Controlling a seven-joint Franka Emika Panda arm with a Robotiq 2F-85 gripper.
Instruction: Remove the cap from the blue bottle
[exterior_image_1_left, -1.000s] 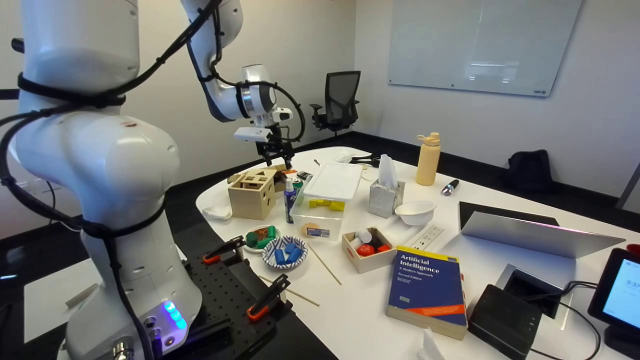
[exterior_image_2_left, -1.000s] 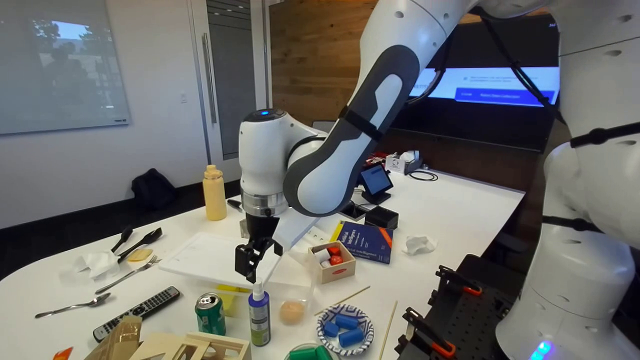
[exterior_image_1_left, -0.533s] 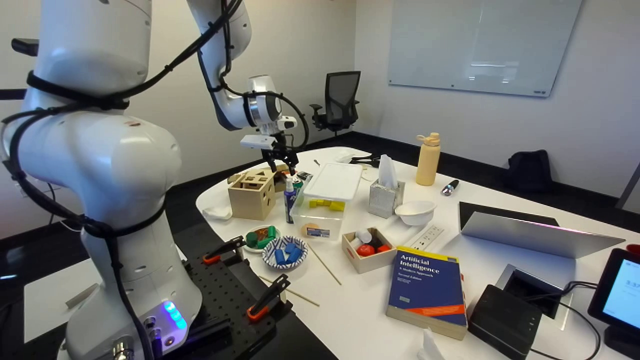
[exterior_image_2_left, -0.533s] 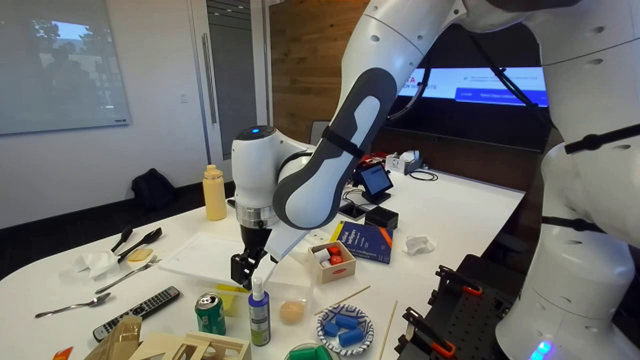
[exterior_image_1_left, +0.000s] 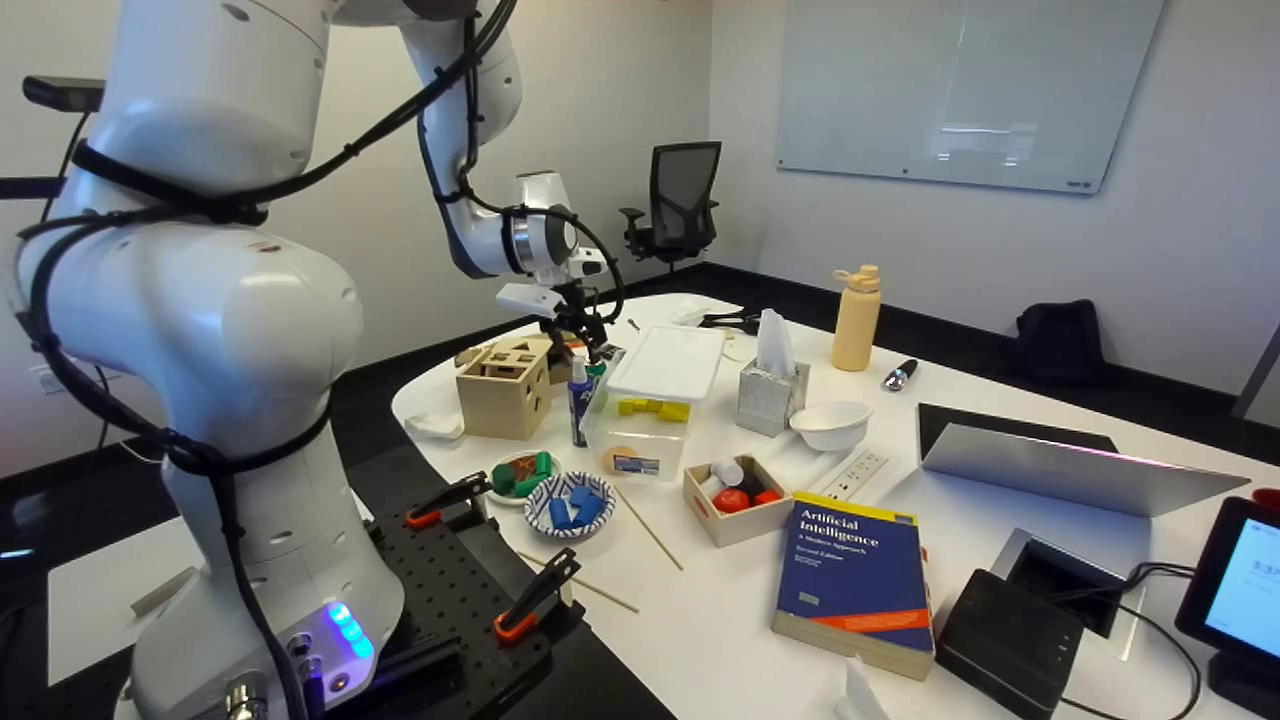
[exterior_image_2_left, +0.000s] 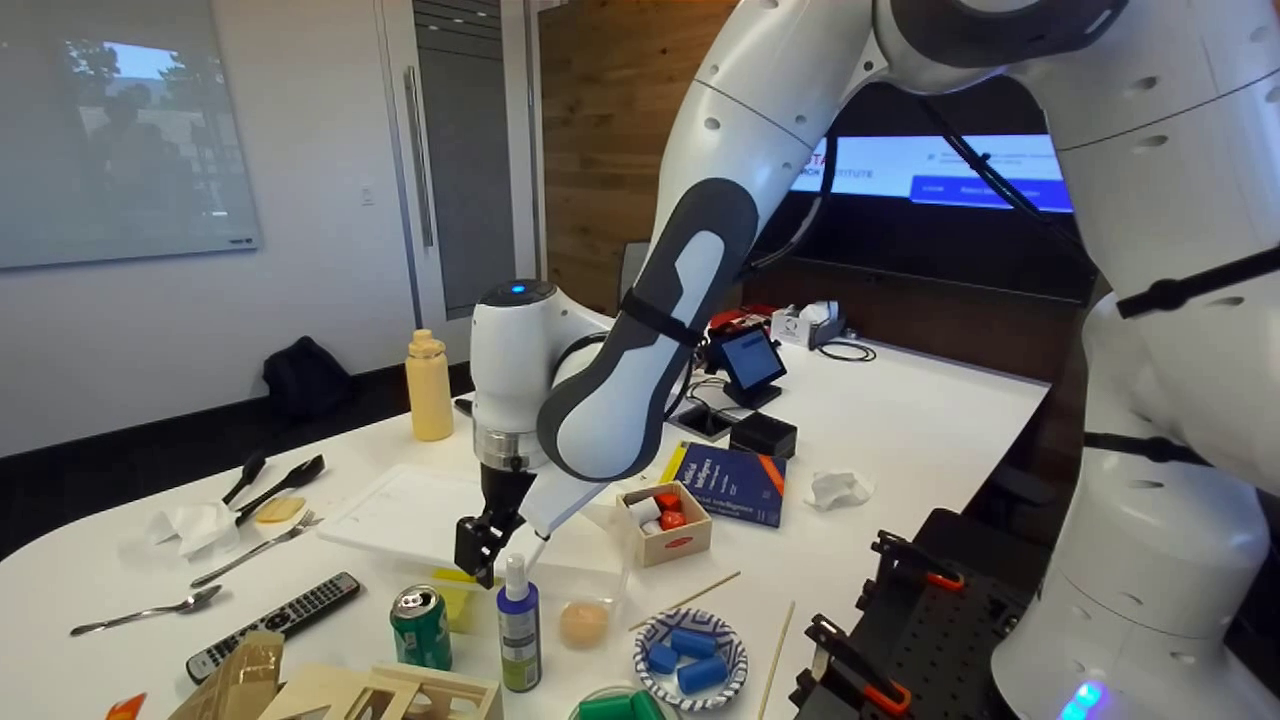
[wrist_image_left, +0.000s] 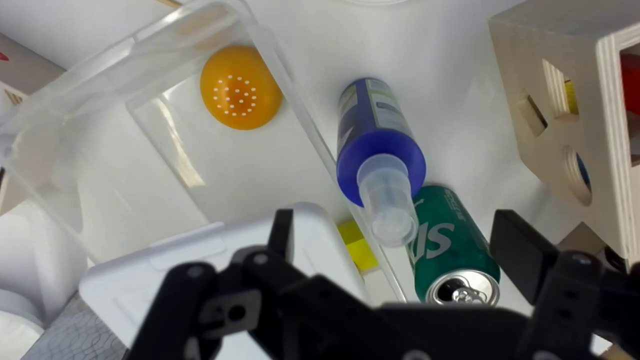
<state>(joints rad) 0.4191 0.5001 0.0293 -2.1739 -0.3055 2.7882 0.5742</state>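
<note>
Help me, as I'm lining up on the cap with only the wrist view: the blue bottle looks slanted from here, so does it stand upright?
Observer: Yes, the blue bottle stands upright in both exterior views.
Operator: Is there a second bottle I can't see?
Observer: Yes, an exterior view shows a tall tan bottle standing farther off.
Operator: Anything else I'm missing?
Observer: A blue-and-white bowl with blue blocks in it.
</note>
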